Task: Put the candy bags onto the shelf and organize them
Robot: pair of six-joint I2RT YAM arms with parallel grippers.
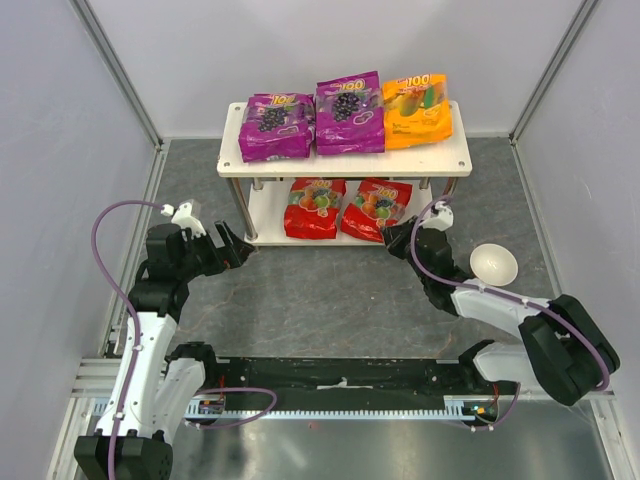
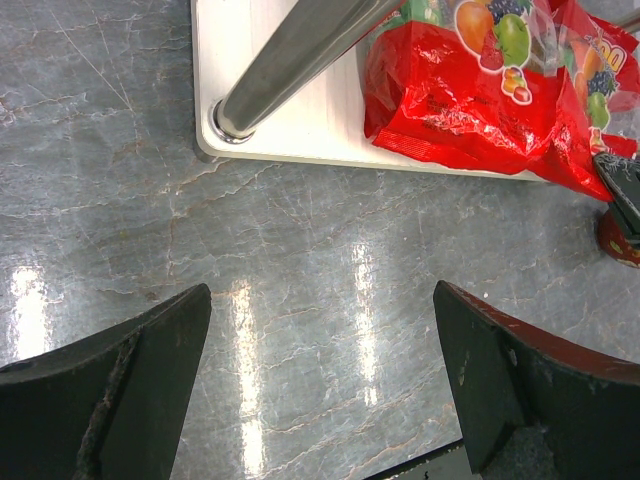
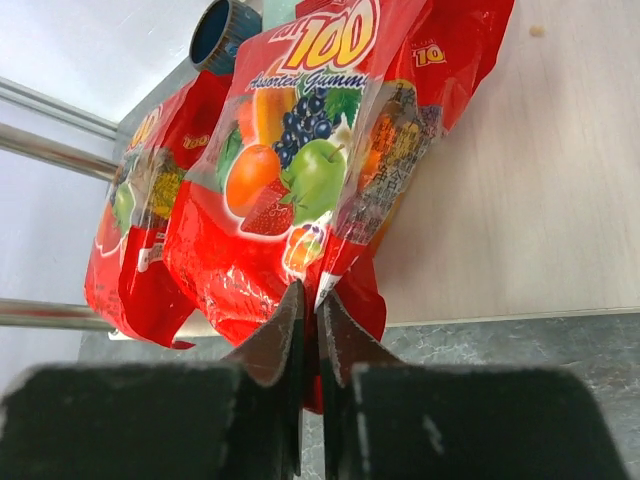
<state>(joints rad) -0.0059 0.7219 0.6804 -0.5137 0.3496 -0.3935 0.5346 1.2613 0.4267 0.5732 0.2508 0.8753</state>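
right pincer (image 3: 308, 300) is clamped on the near hem of the right red bag (image 3: 290, 170), which lies on the lower board of the shelf (image 3: 520, 200), just beside the left red bag (image 3: 125, 240). the bag stretches straight ahead of that pincer, long axis front to back, so any tidying push goes inward. left pincer (image 2: 320, 390) gapes empty over the desk (image 2: 300, 260) by the post (image 2: 290, 50), farther off. up top, purple bags (image 1: 277, 125) and orange bag (image 1: 417, 110) sit in a row.
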